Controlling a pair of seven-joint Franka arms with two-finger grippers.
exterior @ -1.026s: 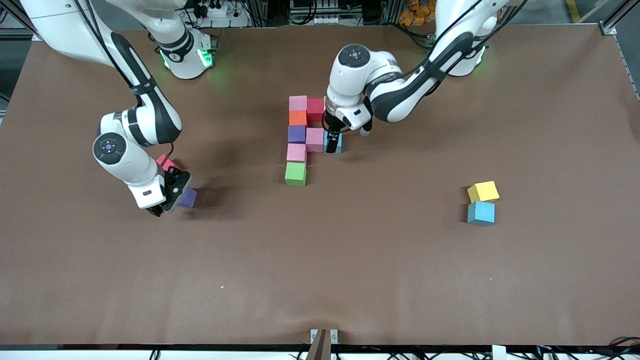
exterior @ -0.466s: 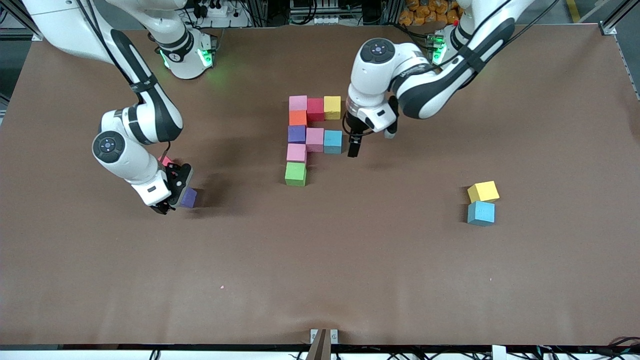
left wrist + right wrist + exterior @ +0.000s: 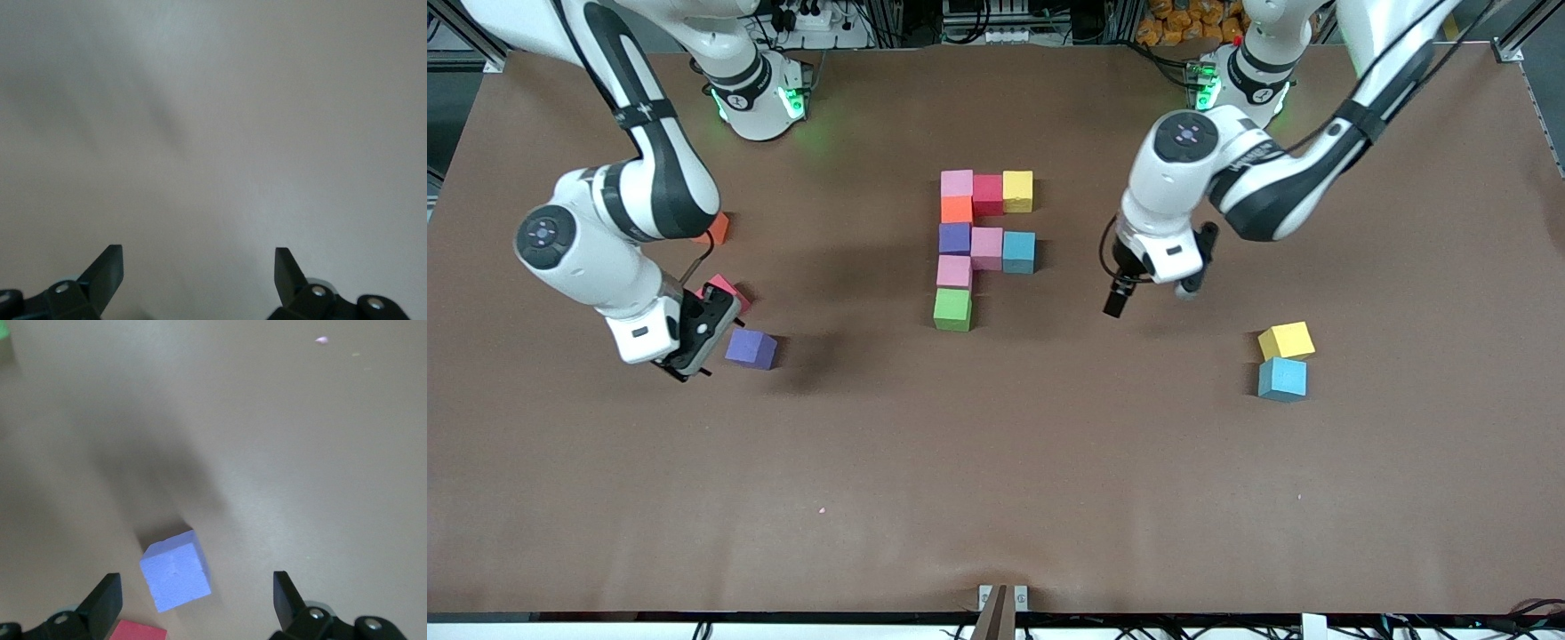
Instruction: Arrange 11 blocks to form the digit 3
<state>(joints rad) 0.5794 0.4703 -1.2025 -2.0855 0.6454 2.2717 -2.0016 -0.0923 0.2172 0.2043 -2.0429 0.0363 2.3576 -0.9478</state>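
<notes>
left gripper (image 3: 1119,300): you have it wide open, holding nothing, touching nothing; it hangs over bare table (image 3: 996,462) between the figure (image 3: 978,249) and the yellow/blue pair. Left wrist view shows only bare table between the fingers (image 3: 107,267).
right gripper (image 3: 689,351): jaws spread wide, empty; purple cube (image 3: 751,348) sits just beside it at its 3 o'clock, apart from the fingers. In the right wrist view the cube (image 3: 175,571) lies between the spread fingertips, untouched, a pink cube (image 3: 137,631) at the frame edge.
figure: mid-table. Column from 12 to 6: pink, orange, purple, pink, green (image 3: 952,309). Top bar runs pink, red, yellow (image 3: 1017,190); middle bar runs purple, pink, light blue (image 3: 1018,252). No bottom bar yet, green stands alone there.
loose cubes: yellow (image 3: 1286,340) touching light blue (image 3: 1282,379) at its 6, toward the left arm's end; pink (image 3: 725,290) and orange (image 3: 713,228) near the right arm.
change, left: a second ago you had this gripper down at the light blue cube in the middle bar; now it has let go and swung off toward the left arm's end.
change, right: it has backed off the purple cube, which was half hidden under it; the orange cube is now uncovered.
</notes>
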